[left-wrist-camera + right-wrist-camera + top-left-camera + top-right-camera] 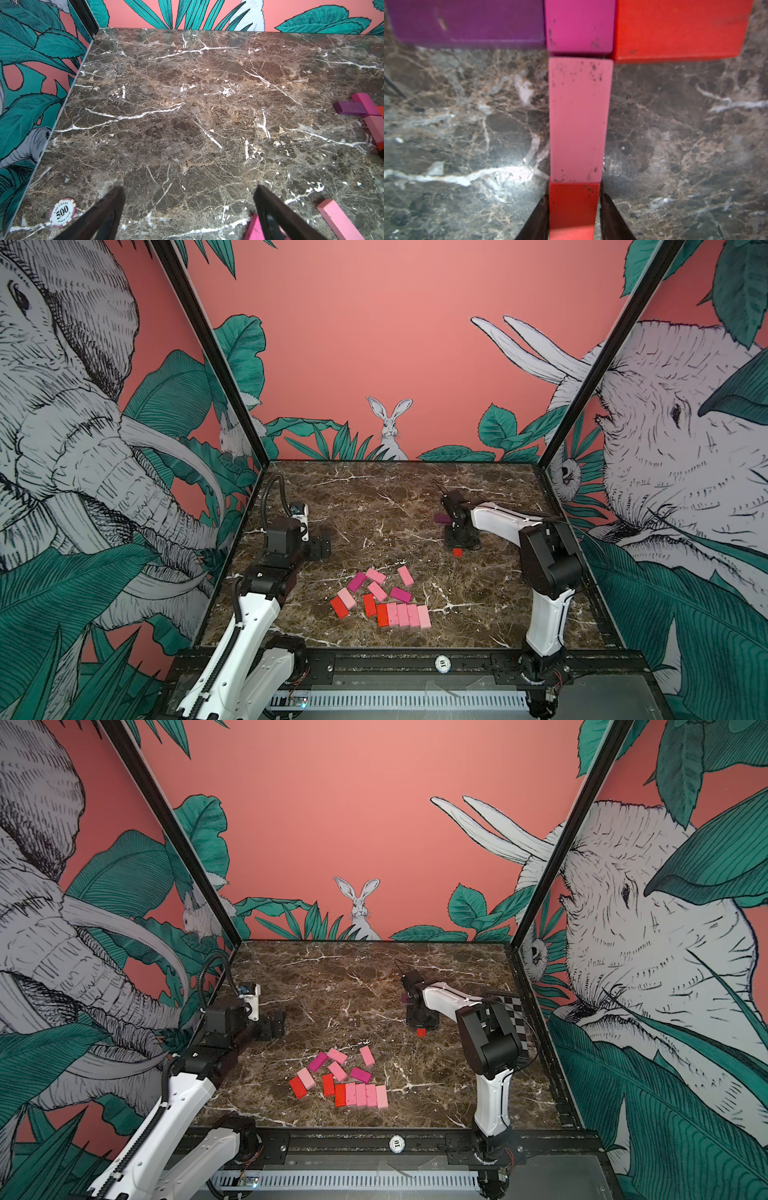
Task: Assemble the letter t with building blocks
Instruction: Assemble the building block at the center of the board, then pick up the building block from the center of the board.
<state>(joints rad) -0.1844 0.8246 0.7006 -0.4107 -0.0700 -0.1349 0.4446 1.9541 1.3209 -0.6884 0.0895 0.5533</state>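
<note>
In the right wrist view a dark purple block (pixel 467 22), a magenta block (pixel 579 27) and a red block (pixel 679 29) lie in one row. A pale pink block (pixel 579 120) runs down from the magenta one. Below it lies a second red block (pixel 573 207), and my right gripper (pixel 573 209) is part open around its sides. In both top views that gripper (pixel 456 546) (pixel 420 1028) points down at the far middle of the table. Loose building blocks (pixel 378 597) lie near the front. My left gripper (pixel 189 188) (pixel 320 547) stands open over bare marble at the left.
A row of red and pink blocks (pixel 403 615) lies side by side at the front of the pile. A poker chip (pixel 63 212) lies on the marble near the left wall. A checkerboard plate (pixel 515 1006) sits behind the right arm. Walls close three sides.
</note>
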